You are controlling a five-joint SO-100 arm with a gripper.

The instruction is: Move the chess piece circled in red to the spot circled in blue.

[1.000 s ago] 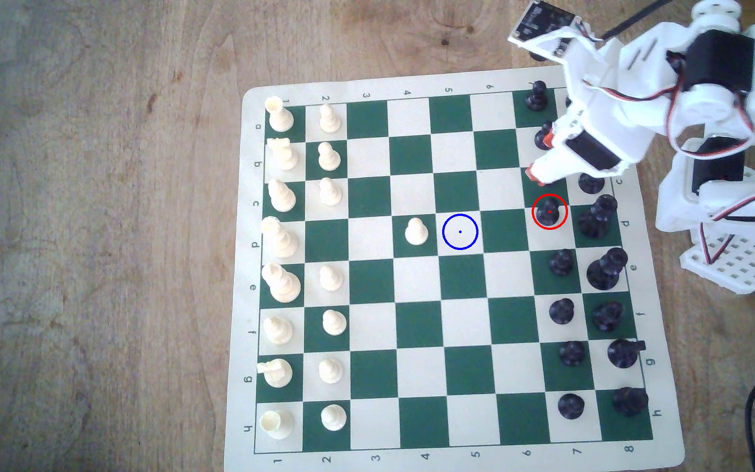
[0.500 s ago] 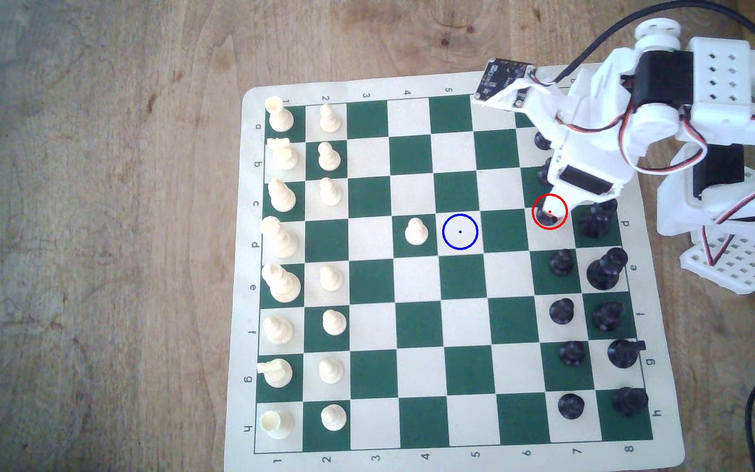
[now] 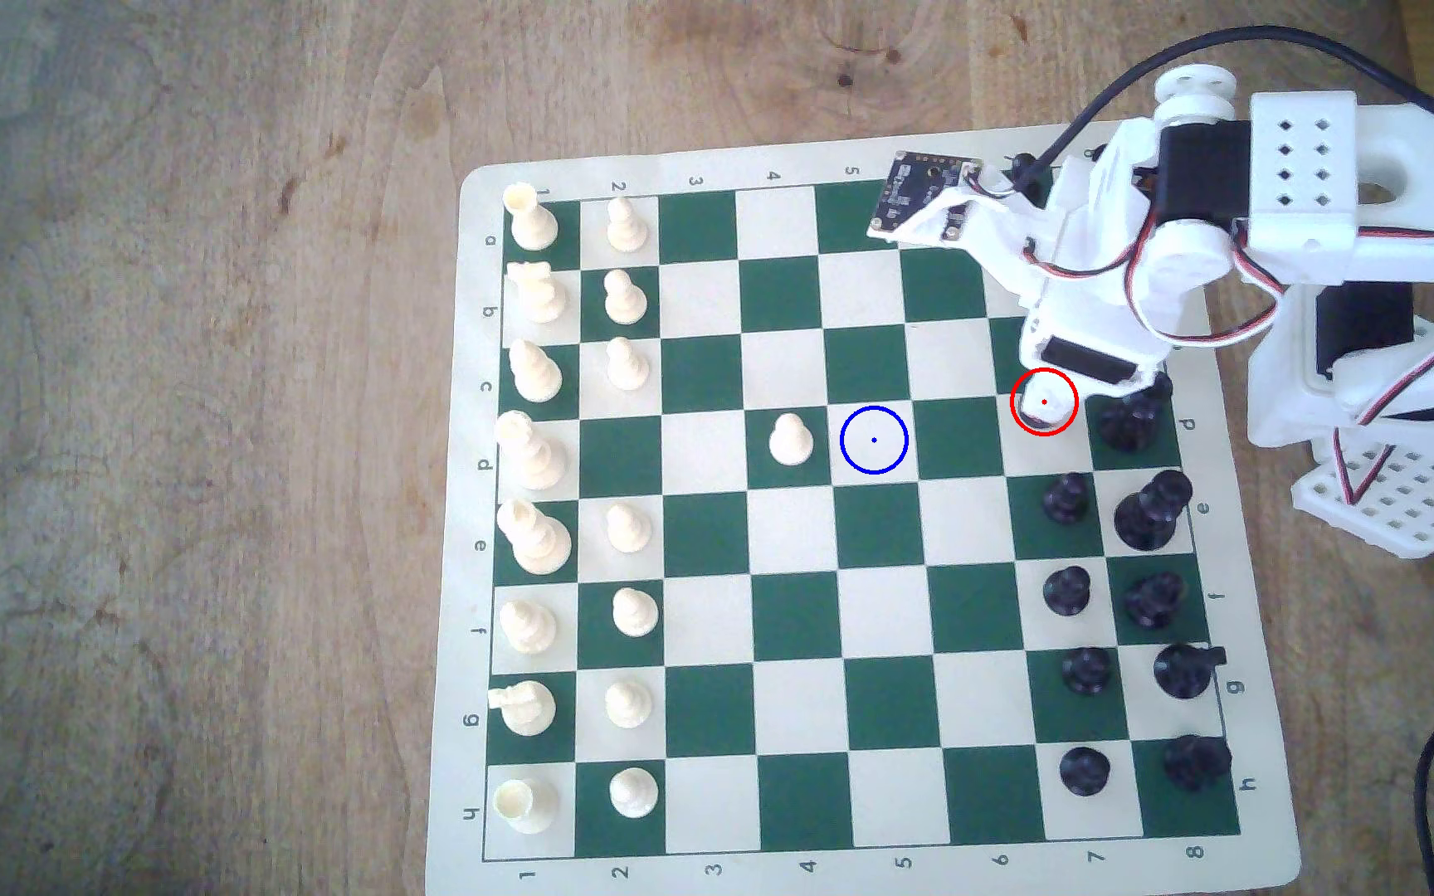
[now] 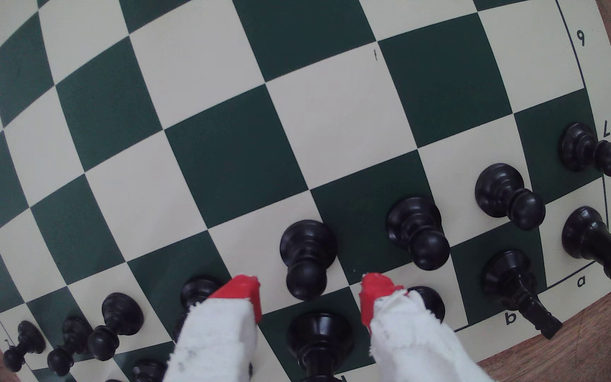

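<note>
A: Table (image 3: 179,431) of wood carries the green-and-cream chessboard (image 3: 791,603), with cream pieces along the exterior view's left and black ones along its right.

B: And the arm (image 3: 1300,215)?

A: It reaches in from the exterior view's right, and its tool (image 4: 310,294) hangs over the red ring (image 3: 1044,401).

B: Is the tool closed?

A: No, the red-tipped fingers (image 4: 241,294) stand apart, with the chess piece (image 4: 306,257) between them, untouched on its cream square.

B: And the spot (image 3: 874,440)?

A: Two squares toward the exterior view's left, just beside a lone cream pawn (image 3: 790,440).
</note>
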